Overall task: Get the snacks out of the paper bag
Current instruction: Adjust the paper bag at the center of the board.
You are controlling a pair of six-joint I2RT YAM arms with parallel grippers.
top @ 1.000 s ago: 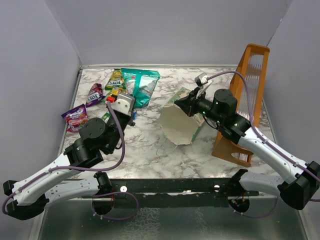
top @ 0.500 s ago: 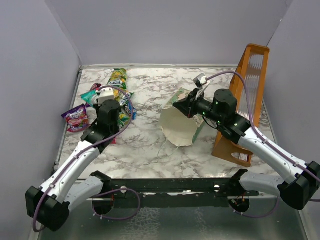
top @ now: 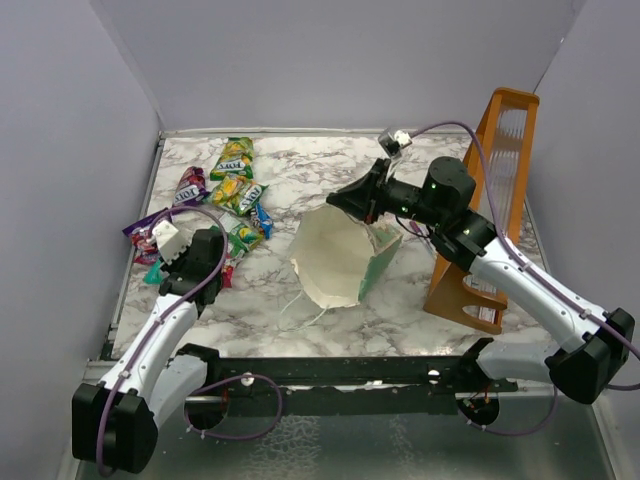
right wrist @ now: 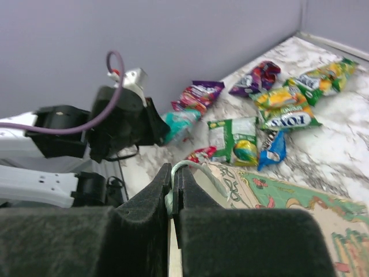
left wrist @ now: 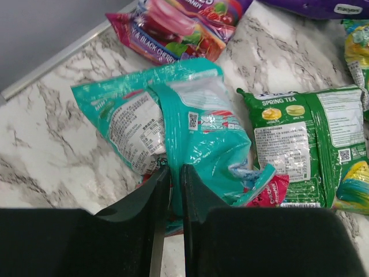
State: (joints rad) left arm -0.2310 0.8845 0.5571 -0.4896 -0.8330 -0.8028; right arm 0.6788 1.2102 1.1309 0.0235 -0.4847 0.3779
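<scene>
The paper bag (top: 335, 255) lies tipped, its cream inside facing up and its mint-green outside (right wrist: 288, 199) under my right wrist. My right gripper (top: 352, 200) (right wrist: 172, 173) is shut on the bag's rim and loop handle (right wrist: 199, 166). Several snacks lie on the left of the table: a green-yellow packet (top: 233, 158), a purple one (top: 190, 185), a blue one (top: 262, 218). My left gripper (top: 163, 263) (left wrist: 174, 173) is low at the left edge, its jaws nearly together with the film of a teal packet (left wrist: 190, 127) between them. A green packet (left wrist: 300, 144) and a red one (left wrist: 271, 193) lie beside it.
A tall orange-brown wooden rack (top: 492, 200) stands at the right, close behind my right arm. A pink-purple packet (left wrist: 179, 29) lies near the table's left rim (top: 140, 250). Grey walls close in the table on three sides.
My left arm swung from the back middle down to the left edge with the teal packet. My right gripper rose and tipped the bag further left, its mouth now wider to the camera.
</scene>
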